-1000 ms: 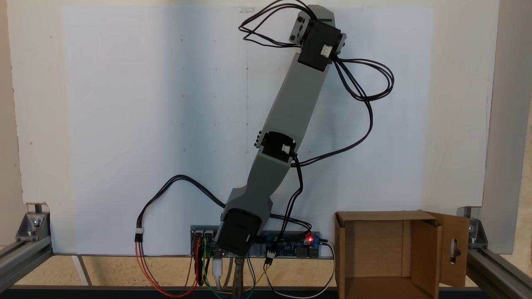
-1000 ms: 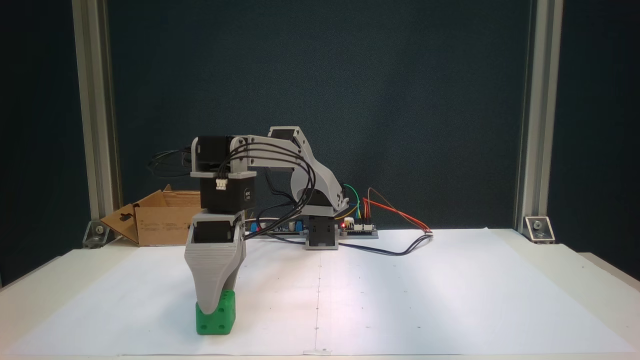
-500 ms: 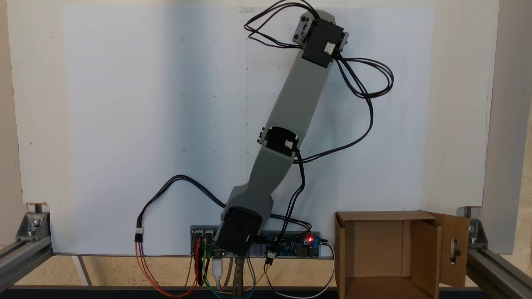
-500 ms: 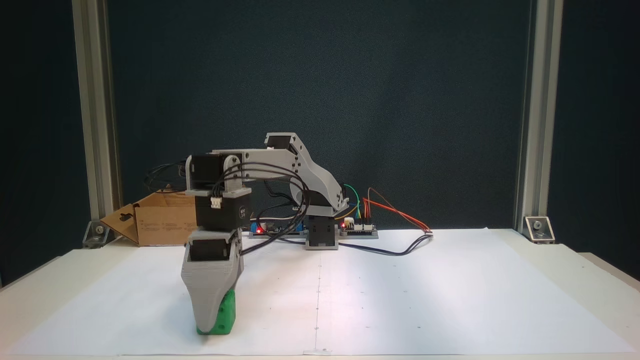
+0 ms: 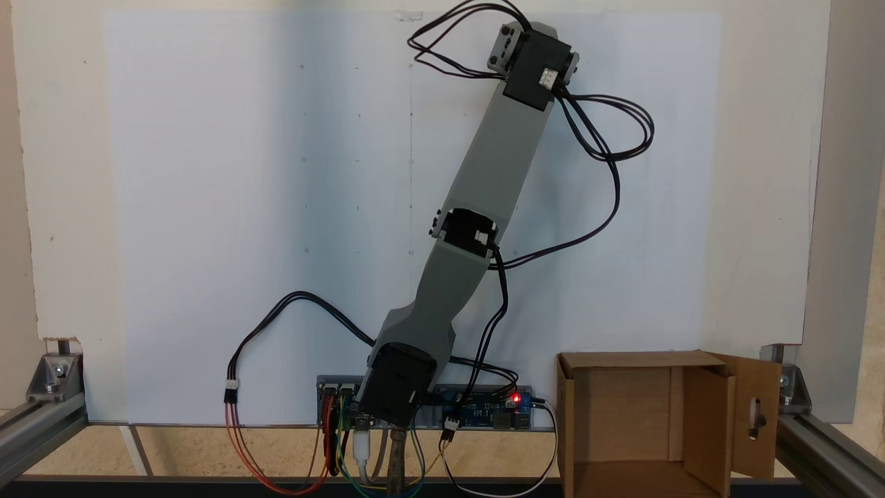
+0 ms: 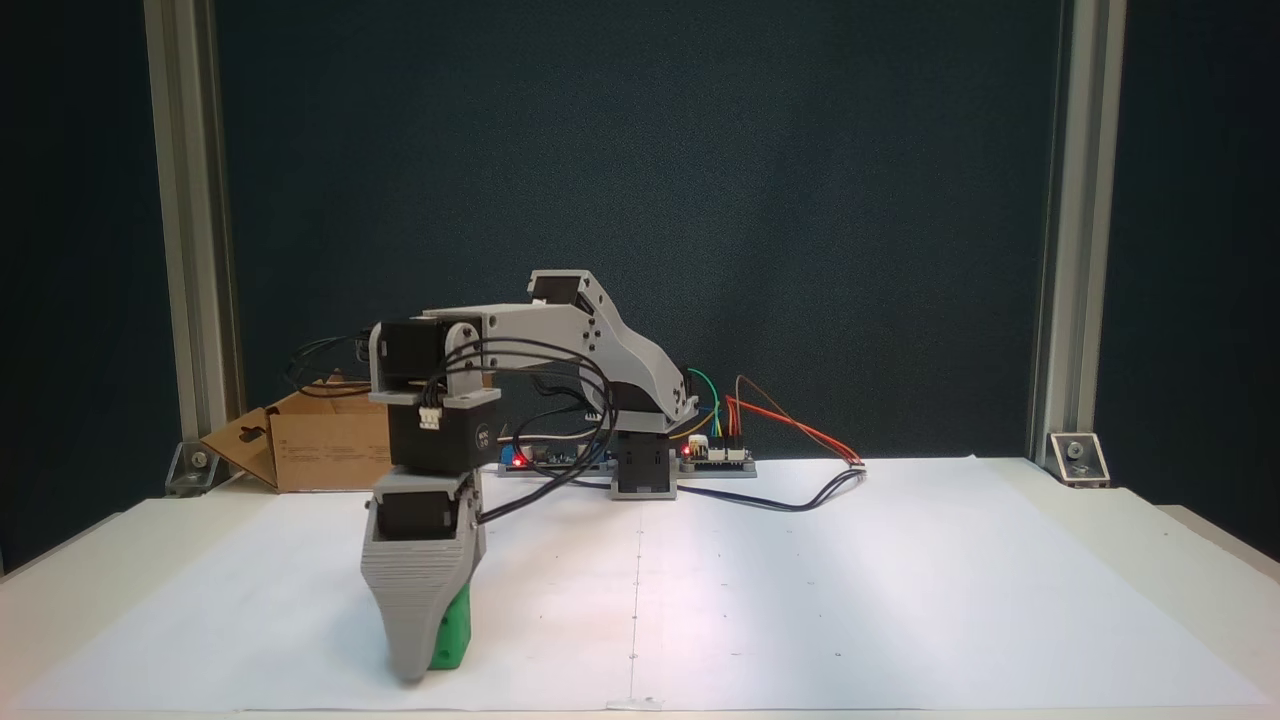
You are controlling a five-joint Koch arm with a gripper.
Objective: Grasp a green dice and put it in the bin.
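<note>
Gripper down at the paper; near jaw hides most of the dice, so its opening cannot be told. Bin cut off at frame bottom, well apart from the dice.

White paper sheet covers most of the tabletop. Circuit boards sit at the sheet's rear edge, one red LED lit. Coloured wires loop off them. Aluminium frame posts stand at the rear corners.
</note>
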